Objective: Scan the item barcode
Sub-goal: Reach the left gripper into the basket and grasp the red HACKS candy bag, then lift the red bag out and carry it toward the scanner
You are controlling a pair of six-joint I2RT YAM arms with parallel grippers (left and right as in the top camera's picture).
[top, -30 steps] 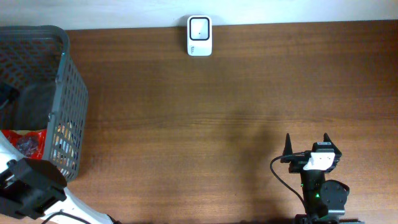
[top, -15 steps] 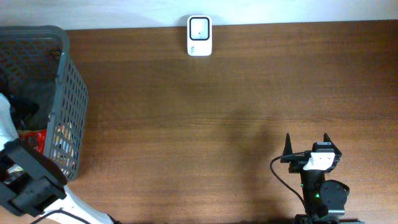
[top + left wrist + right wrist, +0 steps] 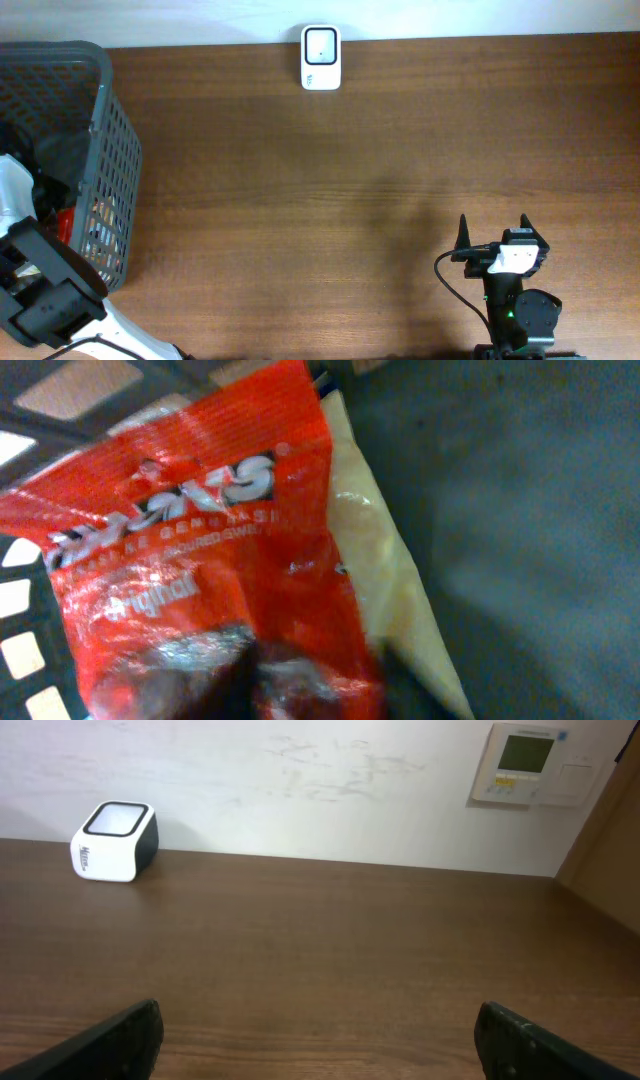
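Observation:
A red snack bag (image 3: pixel 200 540) with white lettering fills the left wrist view; in the overhead view a strip of the bag (image 3: pixel 65 222) shows inside the grey basket (image 3: pixel 112 150). My left gripper (image 3: pixel 255 680) is down in the basket, its dark fingers pinching the crumpled lower end of the bag. The white barcode scanner (image 3: pixel 321 58) stands at the table's far edge, also seen as a scanner (image 3: pixel 115 841) at the left of the right wrist view. My right gripper (image 3: pixel 492 232) rests open near the front right, holding nothing (image 3: pixel 320 1040).
A pale yellow packet (image 3: pixel 390 570) lies under the red bag in the basket. The basket's mesh wall (image 3: pixel 118 200) rises at the table's left end. A wall control panel (image 3: pixel 530 762) hangs behind the table.
My left arm has reached deeper into the basket and its jaws have closed from wide open onto the red bag. The right arm has stayed still.

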